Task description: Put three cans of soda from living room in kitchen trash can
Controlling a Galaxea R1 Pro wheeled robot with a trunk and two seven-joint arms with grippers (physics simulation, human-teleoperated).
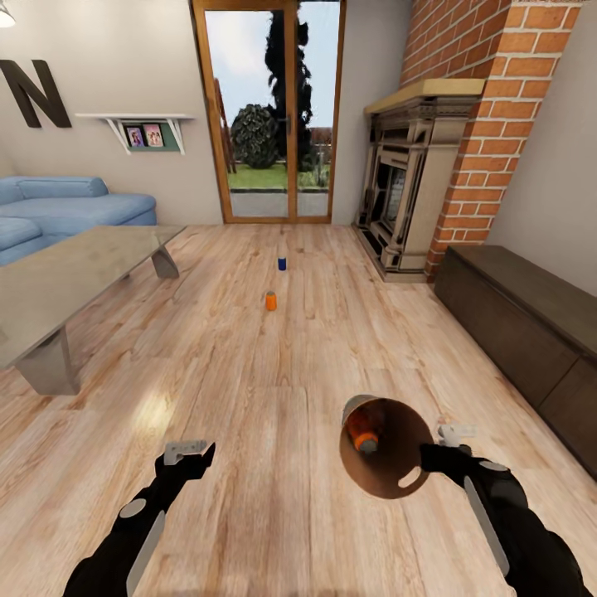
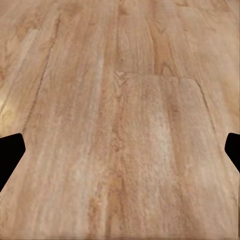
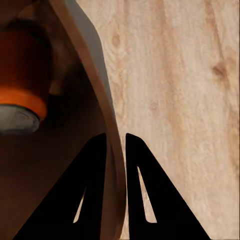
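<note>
My right jaws (image 3: 115,150) pinch the tash can (image 1: 390,464) rim; left jaws (image 2: 120,150) wide over open floor (image 1: 274,398); one orange can (image 1: 362,431) seemingly inside.

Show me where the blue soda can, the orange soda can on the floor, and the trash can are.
blue soda can (image 1: 282,264), head view, middle of its side.
orange soda can on the floor (image 1: 270,301), head view, middle of its side.
trash can (image 1: 398,452), head view, brown inner wall.

Black arms (image 1: 141,531), grey panels, pale wrist blocks
</note>
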